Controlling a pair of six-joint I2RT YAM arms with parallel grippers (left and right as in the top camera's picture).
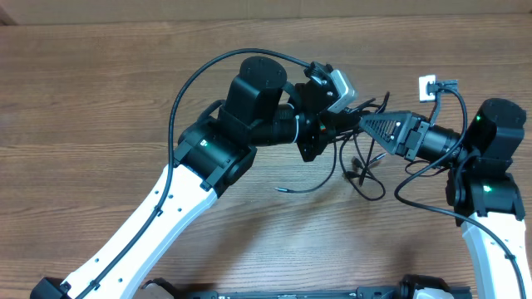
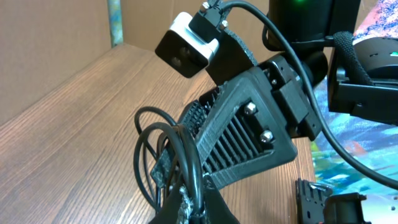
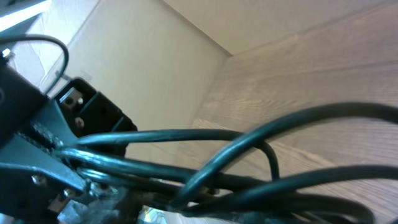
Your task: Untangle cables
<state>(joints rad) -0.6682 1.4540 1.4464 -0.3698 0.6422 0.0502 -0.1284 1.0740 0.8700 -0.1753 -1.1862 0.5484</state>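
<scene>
Item: cables [image 2: 190, 163]. Thin black cords, several strands, bunched in loose overlapping loops low in the centre, held off the table [image 2: 74, 143].

Held by: left gripper [image 2: 189, 208], bottom edge, dark fingers closed on the bundle where the strands meet (the pinch point itself is partly cut off by the frame).

Adjoining: right gripper [image 2: 186, 124], black, ribbed on its side face, with two bolts [image 2: 250, 109]; its narrow tip reaches into the loops from the upper right.

Mounted above it: white and black camera [image 2: 185, 45]. A thick wire [image 2: 292, 68] arcs from there to the right edge.

Setting: brown wood-grain table; plain tan wall [image 2: 50, 43] behind.
</scene>
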